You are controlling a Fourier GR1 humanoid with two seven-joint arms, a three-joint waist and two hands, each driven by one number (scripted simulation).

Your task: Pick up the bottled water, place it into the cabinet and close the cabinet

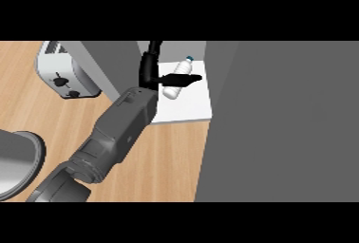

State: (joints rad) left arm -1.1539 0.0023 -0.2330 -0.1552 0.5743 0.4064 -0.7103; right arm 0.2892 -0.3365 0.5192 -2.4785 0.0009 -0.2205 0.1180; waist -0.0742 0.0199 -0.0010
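The bottled water (181, 71) is a clear bottle with a blue cap, tilted with its cap pointing up and away, over the white floor of the cabinet (186, 109). My left hand (148, 71) reaches in from the lower left on a long grey forearm. Its black fingers (184, 79) wrap across the bottle's middle, hiding part of it. Whether the bottle rests on the white floor or is held just above it cannot be told. The right hand does not show.
A large grey cabinet panel (288, 118) fills the right side of the view. A silver toaster (64, 76) stands at the back left on the wooden counter (56, 118). A round grey metal vessel (15, 163) sits at the left edge.
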